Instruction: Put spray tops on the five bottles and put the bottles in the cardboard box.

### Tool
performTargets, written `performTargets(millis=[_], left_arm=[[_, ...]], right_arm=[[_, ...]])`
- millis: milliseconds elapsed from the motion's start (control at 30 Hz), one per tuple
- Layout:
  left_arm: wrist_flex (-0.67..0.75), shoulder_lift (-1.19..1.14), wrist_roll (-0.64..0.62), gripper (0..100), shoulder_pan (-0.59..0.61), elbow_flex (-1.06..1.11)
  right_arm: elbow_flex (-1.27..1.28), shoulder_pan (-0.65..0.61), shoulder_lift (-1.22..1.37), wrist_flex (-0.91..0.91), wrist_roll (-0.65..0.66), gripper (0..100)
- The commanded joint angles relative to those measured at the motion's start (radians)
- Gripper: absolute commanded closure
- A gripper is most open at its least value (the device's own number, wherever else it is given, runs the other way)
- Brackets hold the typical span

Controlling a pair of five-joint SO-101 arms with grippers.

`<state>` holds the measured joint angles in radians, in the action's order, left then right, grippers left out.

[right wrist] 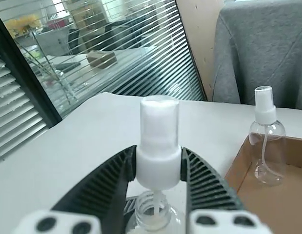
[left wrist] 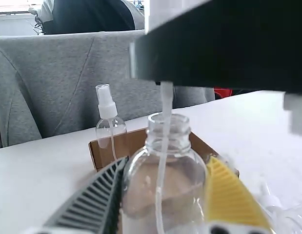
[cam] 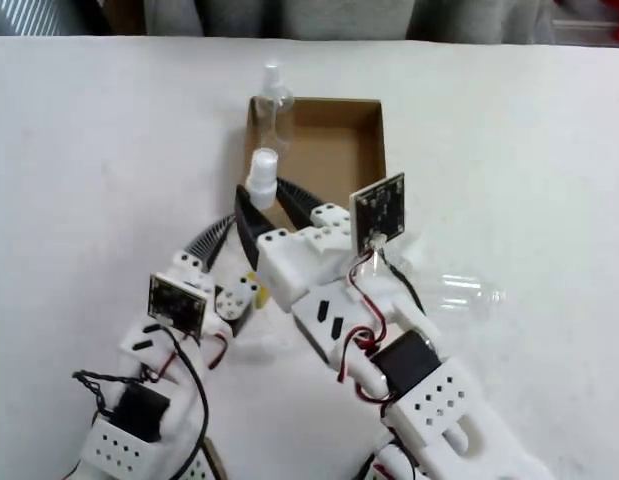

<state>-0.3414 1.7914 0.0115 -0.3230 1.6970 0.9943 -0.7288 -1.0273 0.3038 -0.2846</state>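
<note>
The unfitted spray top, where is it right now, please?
High view: the spray top is in the jaws of the right gripper, over the open bottle.

High view overhead; wrist views close, both facing box [cam: 339, 150].

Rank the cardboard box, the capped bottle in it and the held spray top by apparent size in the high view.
1. cardboard box, clearly largest.
2. capped bottle.
3. spray top, smallest. It is held up off the table, nearer the camera, so it may look larger than it is.
</note>
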Motion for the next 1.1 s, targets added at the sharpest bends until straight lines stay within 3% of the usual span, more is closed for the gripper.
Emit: performTargets(millis=[0,467,800,967,1067], left_arm=[[0.017,0.022,-0.009,83,-0.002,-0.005],[0.017,0.022,-0.009,84,-0.001,-0.005],[0.017,0.022,-0.009,84,-0.001,-0.005],[0.015,0.022,-0.009,84,-0.001,-0.005],[0.015,0.022,-0.009,84,-0.001,-0.005]], right_arm=[[0.002,-0.045,-0.022,-0.021,-0.006,91.2],[0.127,-0.058,-0.185,-0.019,0.000,91.2],[0.109,-0.058,-0.186,0.002,0.002,90.8],[0.052,-0.108,-0.174,0.073,0.084,90.4],[0.005,-0.107,-0.116,0.113,0.084,85.8]])
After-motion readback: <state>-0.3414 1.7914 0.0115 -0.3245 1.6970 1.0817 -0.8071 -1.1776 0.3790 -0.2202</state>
